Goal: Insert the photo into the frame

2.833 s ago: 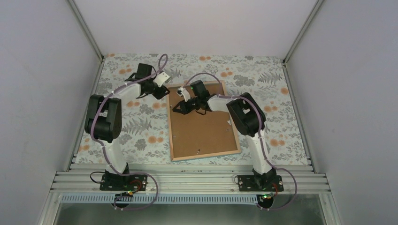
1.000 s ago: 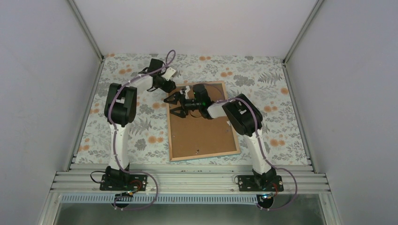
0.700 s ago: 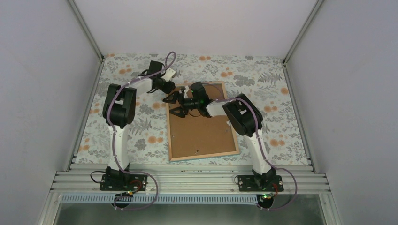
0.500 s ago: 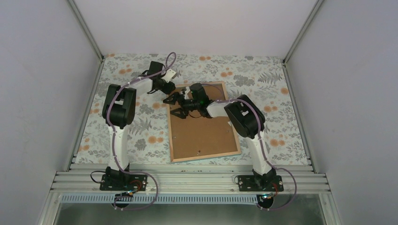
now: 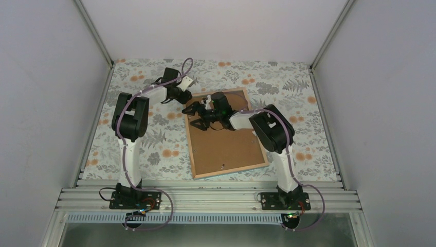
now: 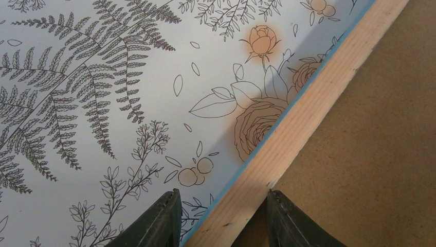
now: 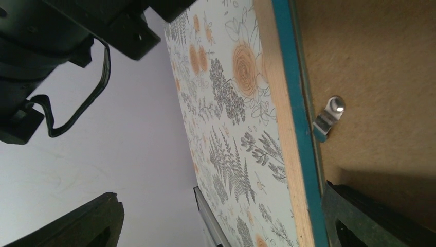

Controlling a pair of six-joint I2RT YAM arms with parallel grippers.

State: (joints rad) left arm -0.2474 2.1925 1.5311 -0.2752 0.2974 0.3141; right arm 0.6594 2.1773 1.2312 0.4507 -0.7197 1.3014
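Observation:
The frame [image 5: 231, 171] lies back up on the table with the brown backing board [image 5: 226, 146] set in it, so its pale wood rail shows. The photo is hidden. My left gripper [image 5: 186, 99] is at the frame's far left corner. In the left wrist view it [image 6: 220, 194] stands open astride the wooden rail [image 6: 308, 103], one finger over the cloth and one at the board's edge. My right gripper [image 5: 194, 117] is at the left rail, wide open. In the right wrist view it [image 7: 221, 216] spans the frame's teal and wood edge [image 7: 285, 103].
A floral cloth [image 5: 154, 139] covers the table. A small metal clip [image 7: 329, 117] sits on the backing board [image 7: 370, 62] just inside the rail. Grey enclosure walls stand on three sides, and an aluminium rail [image 5: 205, 198] runs along the near edge.
The frame has turned a little, its near end swinging right. My left gripper's jaws have widened slightly around the rail. My right gripper has turned and opened wide.

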